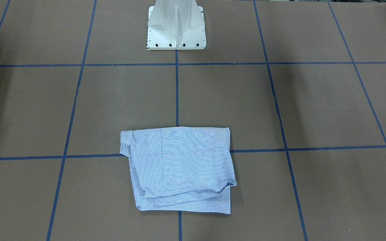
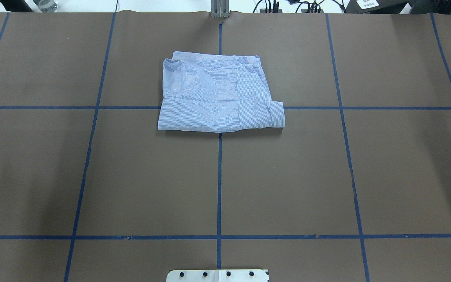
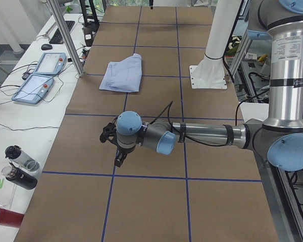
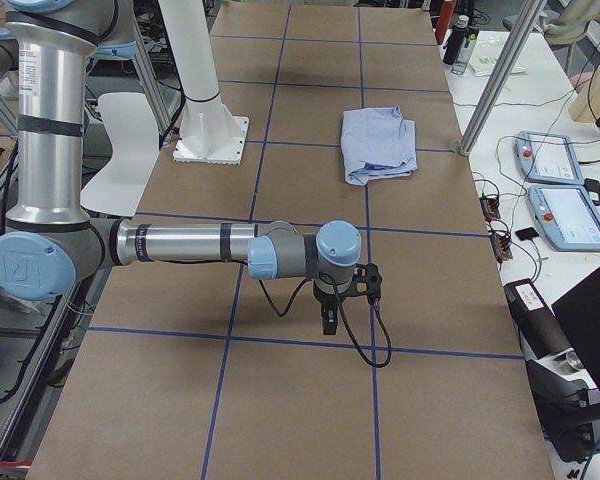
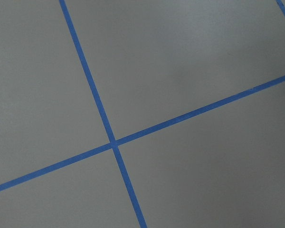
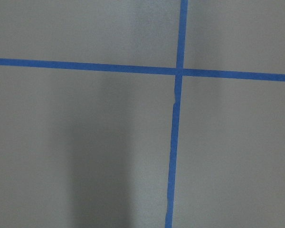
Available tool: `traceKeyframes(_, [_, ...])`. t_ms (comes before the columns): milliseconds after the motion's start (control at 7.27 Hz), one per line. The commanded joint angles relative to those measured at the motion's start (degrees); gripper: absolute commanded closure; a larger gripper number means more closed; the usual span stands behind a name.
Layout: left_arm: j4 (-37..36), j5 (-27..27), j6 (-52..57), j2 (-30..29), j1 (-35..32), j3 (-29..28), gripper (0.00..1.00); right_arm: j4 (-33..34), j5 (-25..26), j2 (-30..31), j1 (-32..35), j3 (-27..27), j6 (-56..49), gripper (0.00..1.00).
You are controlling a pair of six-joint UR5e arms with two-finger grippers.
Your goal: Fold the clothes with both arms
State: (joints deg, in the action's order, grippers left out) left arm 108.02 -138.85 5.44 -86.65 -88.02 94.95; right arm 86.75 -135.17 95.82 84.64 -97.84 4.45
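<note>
The light blue striped shirt (image 2: 217, 96) lies folded into a rough rectangle on the brown table, on the middle tape line at the side far from the robot; it also shows in the front view (image 1: 179, 170). Neither arm is near it. My left gripper (image 3: 118, 160) hangs over the table's left end, fingers down; I cannot tell whether it is open or shut. My right gripper (image 4: 328, 322) hangs over the table's right end; I cannot tell its state either. Both wrist views show only brown table and blue tape lines.
The white pedestal base (image 1: 176, 30) stands at the robot's side of the table. Teach pendants (image 3: 40, 75) and bottles (image 3: 17, 166) lie on the white bench beyond the far edge. A metal post (image 4: 490, 90) stands at that edge.
</note>
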Motion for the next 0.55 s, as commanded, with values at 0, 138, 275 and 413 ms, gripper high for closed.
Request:
traceKeyframes(0, [-0.17,0.60,-0.25,0.34,-0.04,0.40,0.00,0.00,0.00,-0.02,0.00,0.10,0.04,0.00])
traceKeyframes(138, [-0.17,4.86,-0.25,1.21,-0.04,0.75,0.00,0.00,0.00,-0.02,0.00,0.10,-0.05,0.00])
traceKeyframes(275, [-0.26,9.17,-0.25,1.22,0.13,0.58,0.00,0.00,0.00,-0.02,0.00,0.10,0.04,0.00])
traceKeyframes(413, [-0.26,9.21,-0.25,1.66,-0.04,0.58,0.00,0.00,0.00,0.06,0.00,0.01,-0.05,0.00])
